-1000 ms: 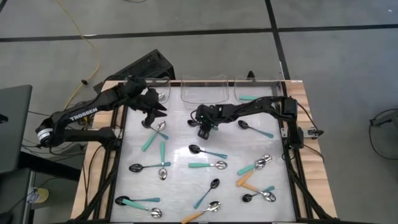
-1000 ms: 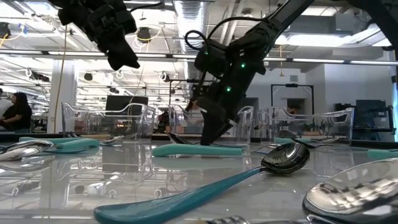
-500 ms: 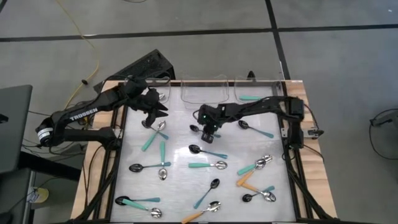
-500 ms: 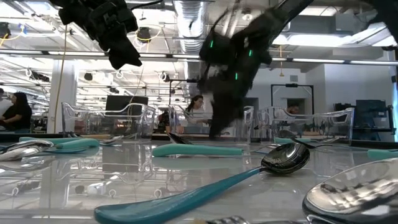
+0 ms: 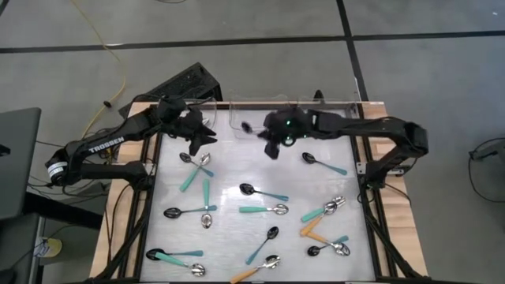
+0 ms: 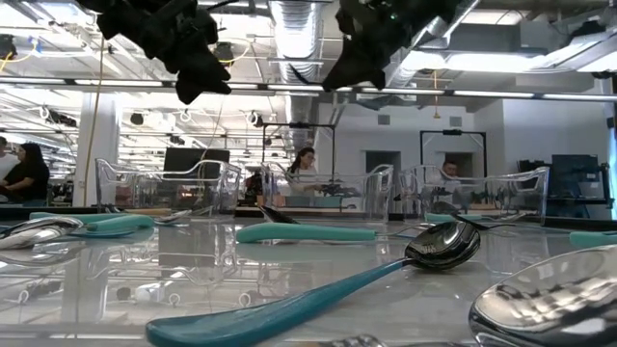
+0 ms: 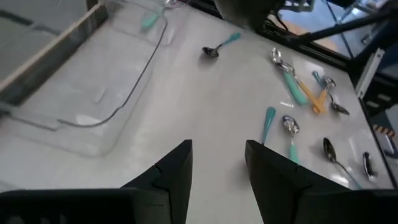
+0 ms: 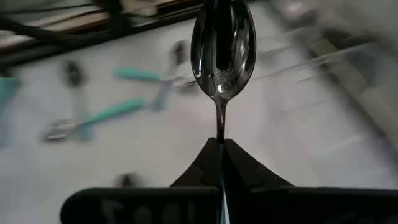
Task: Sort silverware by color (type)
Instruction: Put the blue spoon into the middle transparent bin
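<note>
The left gripper [image 7: 217, 171] has its two dark fingers [image 7: 177, 168] apart, with nothing between them. It hangs over the white table [image 7: 205, 106]. A clear plastic bin [image 7: 93, 106] sits close by. Farther off lies a black spoon with a teal handle [image 7: 219, 46]. More spoons [image 7: 292, 87], teal and orange, lie scattered beyond.

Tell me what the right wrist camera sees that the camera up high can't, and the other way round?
Only the right wrist view shows the right pincer shut on a black-bowled spoon, seen up close. Only the high view shows the left pincer hovering near the left clear bin, and the orange-handled spoons far from it. Both show teal-handled spoons on the white table.
</note>
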You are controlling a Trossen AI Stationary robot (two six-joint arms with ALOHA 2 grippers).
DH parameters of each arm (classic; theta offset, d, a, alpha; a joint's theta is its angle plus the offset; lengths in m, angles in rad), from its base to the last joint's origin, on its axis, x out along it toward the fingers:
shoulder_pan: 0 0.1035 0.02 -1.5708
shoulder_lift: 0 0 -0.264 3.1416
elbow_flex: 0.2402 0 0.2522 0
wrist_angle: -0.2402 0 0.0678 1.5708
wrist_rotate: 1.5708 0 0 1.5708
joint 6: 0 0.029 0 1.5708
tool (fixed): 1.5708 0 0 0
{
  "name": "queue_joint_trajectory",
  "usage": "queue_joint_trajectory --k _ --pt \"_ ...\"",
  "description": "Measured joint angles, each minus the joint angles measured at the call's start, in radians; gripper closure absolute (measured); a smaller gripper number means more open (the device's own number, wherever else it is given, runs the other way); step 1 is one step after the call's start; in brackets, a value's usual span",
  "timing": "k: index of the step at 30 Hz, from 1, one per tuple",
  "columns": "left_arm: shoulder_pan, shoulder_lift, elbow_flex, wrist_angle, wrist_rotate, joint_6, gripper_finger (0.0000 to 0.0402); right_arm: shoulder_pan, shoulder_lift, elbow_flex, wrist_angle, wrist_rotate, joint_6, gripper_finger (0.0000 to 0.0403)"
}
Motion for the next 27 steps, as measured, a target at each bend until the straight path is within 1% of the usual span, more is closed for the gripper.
queue_joint_trajectory --k 2,4,9,11,16,19,23,24,27 --pt "0.000 0.000 0.000 -0.014 -0.010 -0.032 0.0269 -0.032 -0.007 0.000 0.033 0.027 -0.071 0.0384" --pt "0.000 0.000 0.000 -0.018 -0.011 -0.061 0.0269 -0.076 -0.005 0.000 0.050 0.023 -0.142 0.0384" --pt "-0.001 0.000 0.000 -0.028 -0.012 -0.117 0.0269 -0.199 0.080 0.001 0.074 -0.032 -0.349 0.0384" --pt "-0.001 -0.001 0.000 -0.028 -0.012 -0.141 0.0269 -0.232 0.122 0.031 0.073 -0.041 -0.395 0.0384" --pt "-0.002 -0.012 0.000 -0.027 -0.015 -0.200 0.0269 -0.276 0.246 0.133 0.012 -0.107 -0.511 0.0384" --pt "-0.002 -0.021 0.000 -0.026 -0.030 -0.232 0.0269 -0.290 0.337 0.219 -0.023 -0.138 -0.572 0.0384" --pt "-0.013 -0.036 0.000 -0.029 -0.067 -0.262 0.0269 -0.305 0.445 0.328 -0.167 -0.145 -0.636 0.0384" --pt "-0.018 -0.038 0.000 -0.028 -0.078 -0.263 0.0269 -0.309 0.472 0.346 -0.210 -0.145 -0.648 0.0384" --pt "-0.032 -0.045 0.000 -0.031 -0.114 -0.269 0.0269 -0.317 0.522 0.370 -0.257 -0.165 -0.664 0.0384"
